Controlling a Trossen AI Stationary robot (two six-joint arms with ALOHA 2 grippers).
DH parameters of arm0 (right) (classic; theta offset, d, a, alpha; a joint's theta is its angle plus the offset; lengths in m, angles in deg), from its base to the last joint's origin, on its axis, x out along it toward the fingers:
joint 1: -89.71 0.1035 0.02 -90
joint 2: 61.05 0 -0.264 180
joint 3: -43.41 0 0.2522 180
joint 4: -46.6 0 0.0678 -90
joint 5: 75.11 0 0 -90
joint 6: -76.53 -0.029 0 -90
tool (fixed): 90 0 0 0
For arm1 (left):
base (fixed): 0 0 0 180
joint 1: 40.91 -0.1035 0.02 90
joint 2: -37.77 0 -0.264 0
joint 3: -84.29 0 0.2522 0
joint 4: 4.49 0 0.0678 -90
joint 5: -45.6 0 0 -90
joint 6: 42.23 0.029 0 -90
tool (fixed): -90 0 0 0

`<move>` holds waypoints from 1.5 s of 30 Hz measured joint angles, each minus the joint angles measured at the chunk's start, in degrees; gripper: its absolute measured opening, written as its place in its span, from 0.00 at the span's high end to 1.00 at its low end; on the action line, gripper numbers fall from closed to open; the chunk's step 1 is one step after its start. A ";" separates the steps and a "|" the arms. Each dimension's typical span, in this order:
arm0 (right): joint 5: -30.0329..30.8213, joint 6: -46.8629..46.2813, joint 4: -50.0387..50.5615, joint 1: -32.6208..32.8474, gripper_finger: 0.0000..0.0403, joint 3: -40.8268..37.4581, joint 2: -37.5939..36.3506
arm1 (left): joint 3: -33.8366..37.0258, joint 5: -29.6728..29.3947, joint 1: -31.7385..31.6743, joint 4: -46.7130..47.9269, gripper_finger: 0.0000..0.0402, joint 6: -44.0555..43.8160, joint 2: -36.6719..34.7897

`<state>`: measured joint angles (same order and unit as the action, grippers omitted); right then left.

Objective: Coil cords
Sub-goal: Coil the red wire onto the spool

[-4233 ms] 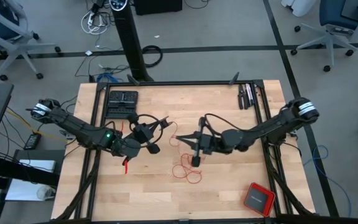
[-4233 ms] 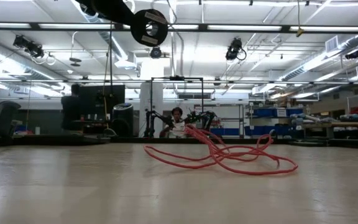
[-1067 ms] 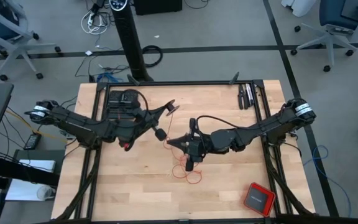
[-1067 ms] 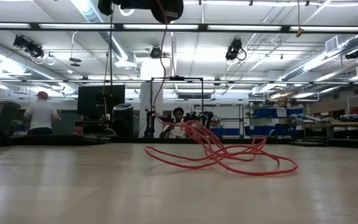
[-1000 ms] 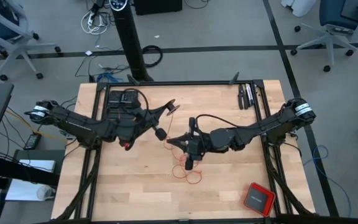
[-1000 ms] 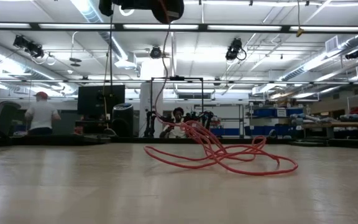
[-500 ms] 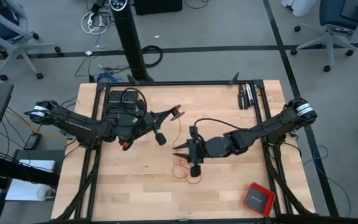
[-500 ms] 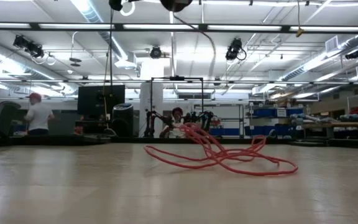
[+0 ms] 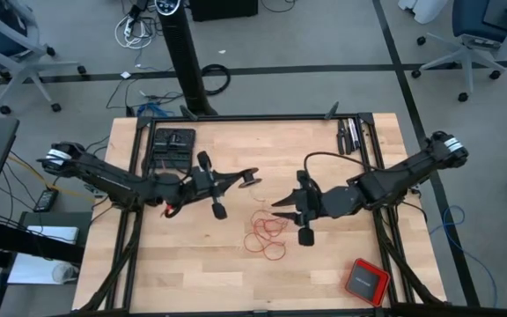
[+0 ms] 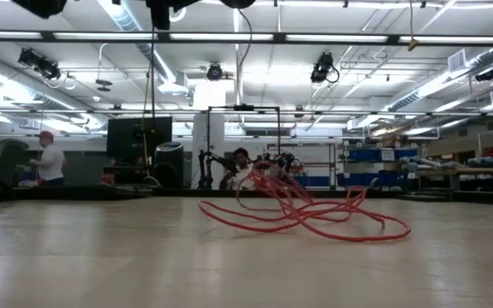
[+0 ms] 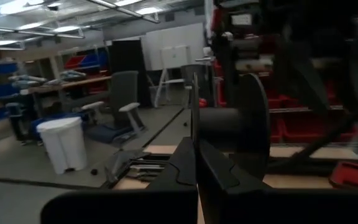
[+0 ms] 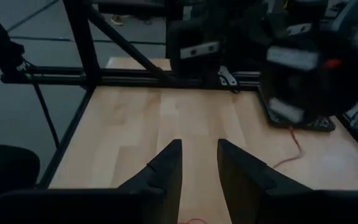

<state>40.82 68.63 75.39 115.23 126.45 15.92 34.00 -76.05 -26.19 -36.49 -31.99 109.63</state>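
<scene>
The right gripper has let go and both have drawn apart: the thin red cord [image 9: 267, 234] lies uncoiled in loose loops on the wooden desk [image 9: 324, 264]. The shut left gripper [image 9: 232, 194] and part-open right gripper [image 9: 294, 217] hover either side, and coiling is still under way.

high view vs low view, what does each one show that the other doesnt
Only the high view shows both grippers, the left shut and the right part open, flanking the red cord, plus the red box near the table's front right corner. Only the low view shows the room behind, with a person standing far off. Both show the cord lying in loose loops on the wooden table.
</scene>
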 joint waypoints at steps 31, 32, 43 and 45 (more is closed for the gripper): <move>2.15 5.01 -7.22 -10.19 0.79 -0.06 14.07 | 7.84 5.24 1.77 -16.12 1.00 3.02 0.02; 1.78 4.51 -7.39 -10.38 0.79 -0.06 14.05 | 7.84 5.22 1.90 -16.17 1.00 3.02 0.02; 0.34 -2.06 -11.40 -11.10 0.80 -6.88 13.97 | 7.84 3.79 2.34 -16.63 1.00 2.84 0.02; -0.48 -2.84 -12.44 -11.06 0.80 -7.80 13.97 | 7.84 3.30 2.34 -16.52 1.00 2.84 0.02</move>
<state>40.34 65.78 62.95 104.17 118.65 29.89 41.84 -72.76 -23.85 -53.01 -29.15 109.65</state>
